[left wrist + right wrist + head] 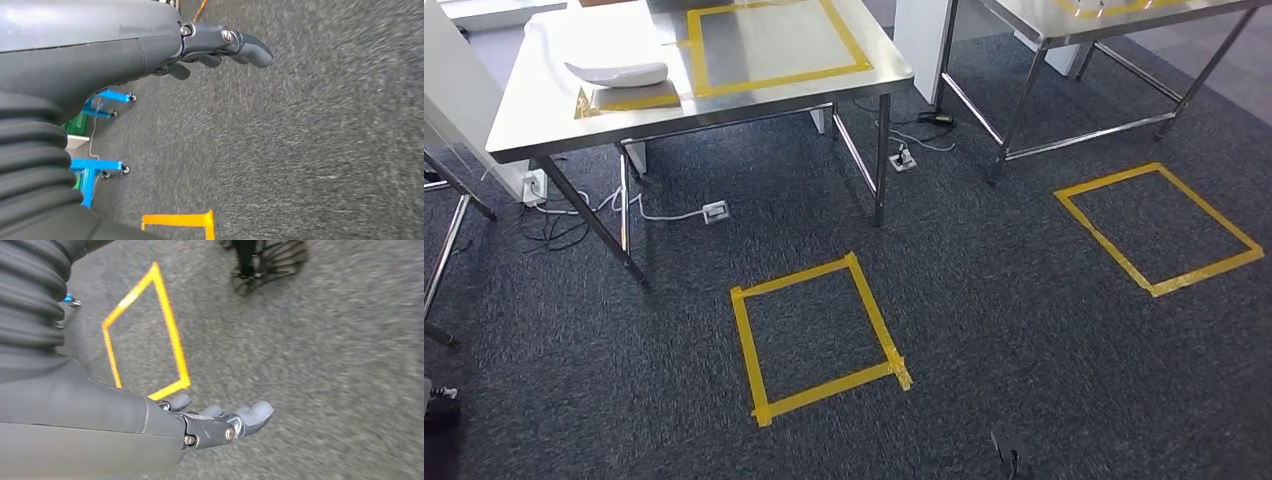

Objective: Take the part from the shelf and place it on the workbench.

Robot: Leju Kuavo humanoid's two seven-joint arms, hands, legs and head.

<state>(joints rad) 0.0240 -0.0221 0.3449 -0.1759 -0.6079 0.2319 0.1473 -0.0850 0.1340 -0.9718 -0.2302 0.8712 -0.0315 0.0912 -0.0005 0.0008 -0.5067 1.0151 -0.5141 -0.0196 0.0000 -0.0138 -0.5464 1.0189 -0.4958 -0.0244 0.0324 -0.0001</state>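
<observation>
1. A white curved part (619,72) lies on the steel bench (554,110), near its front left corner, resting partly on a small yellow-taped patch (629,100) beside a larger yellow tape outline (774,45) that runs toward the bench's right edge.
2. A second steel bench (1064,30) stands off to the right, with its own yellow tape marking near the front edge.
3. White power strips (715,211) and loose cables (574,215) trail across the grey carpet (984,330) under and between the bench legs.
4. Two yellow tape squares mark the carpet: one (817,335) in front of the first bench, another (1159,228) in front of the second.
5. The left hand (220,47) hangs over the carpet, fingers loosely apart, holding nothing; blue wheeled frames (95,170) stand close by.
6. The right hand (225,422) hangs likewise, fingers apart and empty, near a tape square (145,335).
</observation>
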